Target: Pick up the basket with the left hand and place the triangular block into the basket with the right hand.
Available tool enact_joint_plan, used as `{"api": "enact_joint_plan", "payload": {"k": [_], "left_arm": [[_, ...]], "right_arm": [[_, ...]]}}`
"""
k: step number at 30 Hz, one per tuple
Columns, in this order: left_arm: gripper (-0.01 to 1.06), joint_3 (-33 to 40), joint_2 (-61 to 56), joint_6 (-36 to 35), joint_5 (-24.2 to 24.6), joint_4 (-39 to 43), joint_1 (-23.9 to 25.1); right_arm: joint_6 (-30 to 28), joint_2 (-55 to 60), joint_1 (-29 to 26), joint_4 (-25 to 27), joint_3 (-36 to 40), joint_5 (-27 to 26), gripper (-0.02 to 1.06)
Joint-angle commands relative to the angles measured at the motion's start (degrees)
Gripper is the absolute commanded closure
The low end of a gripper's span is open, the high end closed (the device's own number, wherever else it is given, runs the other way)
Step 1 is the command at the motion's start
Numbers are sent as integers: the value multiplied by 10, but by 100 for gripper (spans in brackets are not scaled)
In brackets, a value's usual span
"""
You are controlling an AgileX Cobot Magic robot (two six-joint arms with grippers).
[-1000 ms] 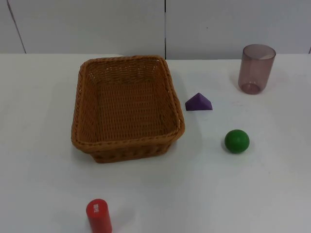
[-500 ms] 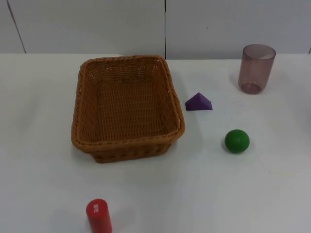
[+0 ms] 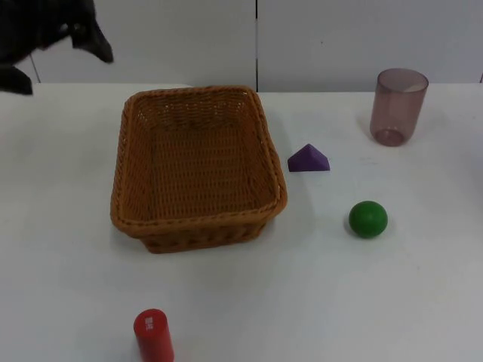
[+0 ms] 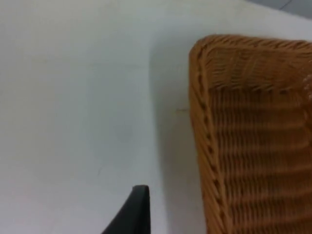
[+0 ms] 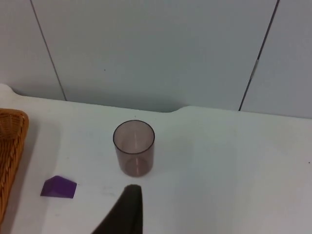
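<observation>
Since half a second ago the left gripper (image 3: 53, 45) has come in over the table's far left corner, above and apart from the basket (image 3: 198, 167); it is open. Nothing else has moved. The basket stands on the table (image 3: 362, 294), left of the middle. The purple block (image 3: 309, 158) lies just beside its right rim. A green ball (image 3: 368, 219) is nearer the front, a cup (image 3: 398, 105) toward the far right, a red cylinder (image 3: 153, 335) at the front edge. I cannot tell if the right gripper is open.
</observation>
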Motion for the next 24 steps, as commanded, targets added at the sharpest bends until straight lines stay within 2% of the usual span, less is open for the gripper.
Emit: {"api": "enact_joint_plan", "payload": {"k": [1, 3, 10, 15, 24], "left_arm": [[0, -15, 28, 10, 1, -9, -6], [0, -35, 79, 14, 1, -9, -16], [0, -56, 145, 16, 30, -7, -43], [0, -56, 167, 19, 15, -3, -63], [0, -57, 189, 17, -22, -11, -64]], "right_arm": [[-5, -1, -1, 2, -3, 5, 0], [-5, -1, -1, 2, -3, 8, 0], [-5, -1, -1, 2, -3, 21, 0], [-5, -1, -1, 2, -3, 21, 0], [-10, -1, -1, 2, -3, 21, 0]]}}
